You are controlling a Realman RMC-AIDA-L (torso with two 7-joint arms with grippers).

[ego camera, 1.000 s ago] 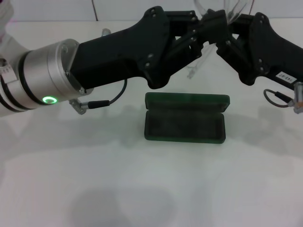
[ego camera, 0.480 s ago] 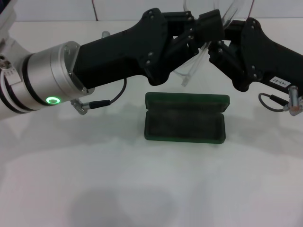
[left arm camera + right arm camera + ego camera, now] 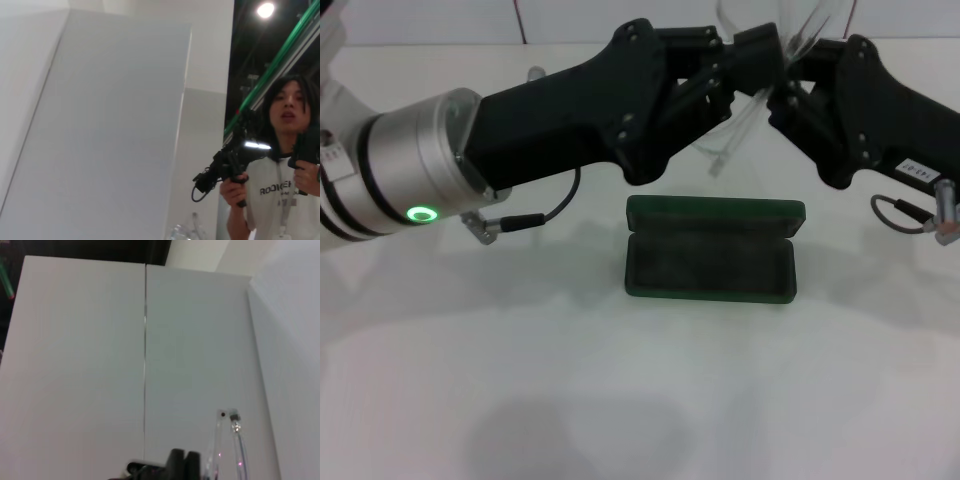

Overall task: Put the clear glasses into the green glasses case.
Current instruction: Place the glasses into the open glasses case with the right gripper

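Glasses: the clear, colourless plastic wraparound glasses (image 3: 760,75) hang in the air between both arms, above and behind the case, thin arms trailing down.
Case: the dark green rectangular hard case (image 3: 710,250) lies open on the white table (image 3: 520,380), felt-like inside bare.
Left gripper (image 3: 760,55): jaws look clamped on the frame.
Right gripper (image 3: 790,85): jaws meet the frame; grip unclear.
Progress: lifted, not yet in; lowering remains.

One open green case (image 3: 710,250), one pair of clear glasses (image 3: 752,105), two black grippers, left (image 3: 760,55) and right (image 3: 798,85), one white table (image 3: 620,400).
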